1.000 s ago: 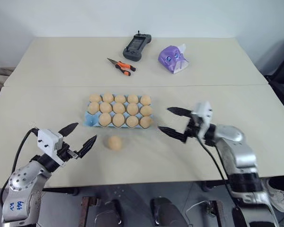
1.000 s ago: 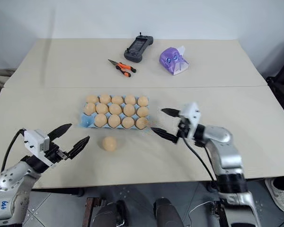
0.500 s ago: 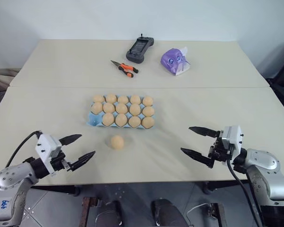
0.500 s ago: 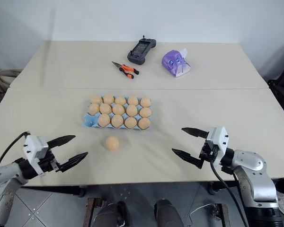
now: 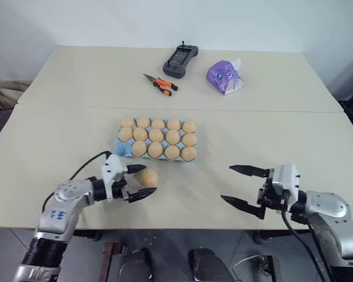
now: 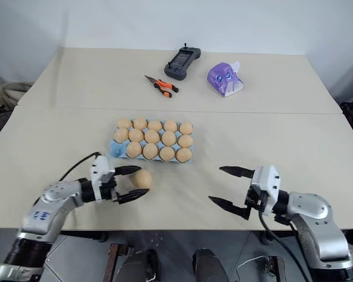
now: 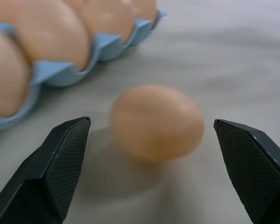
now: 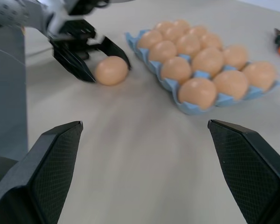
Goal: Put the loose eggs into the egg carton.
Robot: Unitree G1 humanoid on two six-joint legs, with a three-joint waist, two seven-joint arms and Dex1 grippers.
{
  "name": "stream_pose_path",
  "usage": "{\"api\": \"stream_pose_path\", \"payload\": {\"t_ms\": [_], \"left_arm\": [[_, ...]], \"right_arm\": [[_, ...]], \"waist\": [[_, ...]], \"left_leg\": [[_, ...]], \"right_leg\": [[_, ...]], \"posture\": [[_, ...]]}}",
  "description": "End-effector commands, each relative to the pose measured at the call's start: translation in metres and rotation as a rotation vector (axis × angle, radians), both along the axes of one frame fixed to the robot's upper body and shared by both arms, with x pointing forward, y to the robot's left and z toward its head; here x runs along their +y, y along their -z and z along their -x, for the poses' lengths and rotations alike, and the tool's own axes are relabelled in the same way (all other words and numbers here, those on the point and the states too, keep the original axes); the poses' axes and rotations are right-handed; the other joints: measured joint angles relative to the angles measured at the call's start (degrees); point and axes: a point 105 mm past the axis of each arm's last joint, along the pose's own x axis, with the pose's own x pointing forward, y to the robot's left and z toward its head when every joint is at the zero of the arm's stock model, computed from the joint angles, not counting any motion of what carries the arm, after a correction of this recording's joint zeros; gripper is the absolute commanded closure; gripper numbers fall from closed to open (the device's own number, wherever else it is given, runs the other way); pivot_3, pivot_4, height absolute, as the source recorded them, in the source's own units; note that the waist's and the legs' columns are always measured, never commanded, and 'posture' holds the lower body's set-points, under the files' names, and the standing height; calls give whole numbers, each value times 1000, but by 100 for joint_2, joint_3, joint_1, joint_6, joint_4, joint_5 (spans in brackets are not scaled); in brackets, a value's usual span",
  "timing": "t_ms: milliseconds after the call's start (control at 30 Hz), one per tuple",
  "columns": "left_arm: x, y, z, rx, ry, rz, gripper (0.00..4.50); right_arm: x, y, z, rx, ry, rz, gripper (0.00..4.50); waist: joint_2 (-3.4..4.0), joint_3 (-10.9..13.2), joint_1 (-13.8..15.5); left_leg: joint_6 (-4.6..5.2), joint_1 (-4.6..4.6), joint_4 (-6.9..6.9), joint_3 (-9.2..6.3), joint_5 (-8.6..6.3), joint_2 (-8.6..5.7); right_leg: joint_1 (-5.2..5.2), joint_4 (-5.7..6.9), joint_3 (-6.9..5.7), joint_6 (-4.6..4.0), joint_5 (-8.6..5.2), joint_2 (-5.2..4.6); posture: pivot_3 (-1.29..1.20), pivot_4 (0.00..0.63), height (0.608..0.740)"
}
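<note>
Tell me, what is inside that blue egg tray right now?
The egg carton holds tan eggs in three rows; only its near-left corner cup shows blue and looks empty. The cup bottoms under the eggs are covered. One loose egg lies on the table outside it.

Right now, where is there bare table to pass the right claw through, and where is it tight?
Bare table runs from the egg carton rightward and down to the open right claw. Tight: the carton's near edge, where the open left claw flanks the loose egg. The far table holds pliers, remote and purple pack.
</note>
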Motion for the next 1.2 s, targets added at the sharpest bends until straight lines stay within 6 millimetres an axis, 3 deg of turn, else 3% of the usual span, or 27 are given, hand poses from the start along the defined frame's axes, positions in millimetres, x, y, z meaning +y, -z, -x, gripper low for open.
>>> {"api": "stream_pose_path", "payload": {"t_ms": [33,267,467,567,733,900,933,1067,1200], "left_arm": [[-3,-4,-7,-44,-3,6,185],[13,-21,-6,-116,-102,82,2015],[58,-69,-13,-256,-345,234,2052],[76,-73,-29,-285,-448,195,2052],[66,-76,-53,-283,-446,158,2052],[51,-65,-61,-248,-368,139,2052],[49,-63,-60,-241,-352,127,1363],[63,-68,-56,-277,-396,101,76],[82,-71,-42,-319,-419,55,32]], "right_arm": [[5,-8,0,-39,-13,-5,1],[8,-6,-3,-32,-41,10,0],[9,-6,-12,-36,-48,14,0],[11,-7,-17,-41,-53,12,0],[15,-8,-21,-56,-70,15,0],[18,-9,-23,-66,-62,9,0],[18,-8,-23,-68,-59,9,0],[16,-9,-24,-72,-37,4,0],[11,-9,-26,-75,-11,9,0]], "waist": [[0,0,-3],[0,0,-13],[0,0,12],[-1,0,22],[-1,0,117],[0,0,149],[0,0,149],[0,0,118],[0,0,92]], "left_leg": [[0,1,5,0,0,0],[4,2,26,-5,0,3],[3,0,26,-11,1,12],[4,3,34,-20,1,6],[14,1,34,-15,2,-11],[16,-1,36,2,-3,-8],[16,-2,36,3,-3,-5],[14,-3,39,14,-4,4],[9,1,38,25,-5,17]], "right_leg": [[1,4,0,0,0,0],[8,19,1,10,6,-9],[8,19,-4,9,6,-23],[18,19,-3,9,6,-15],[18,16,-19,18,11,-10],[11,14,-29,21,12,-7],[8,14,-28,21,12,-4],[-1,19,-13,21,12,6],[-7,26,2,20,12,6]], "posture": [[0,150,740],[0,150,740],[0,150,740],[0,150,740],[0,150,740],[0,150,740],[0,150,740],[0,150,740],[0,150,740]]}}
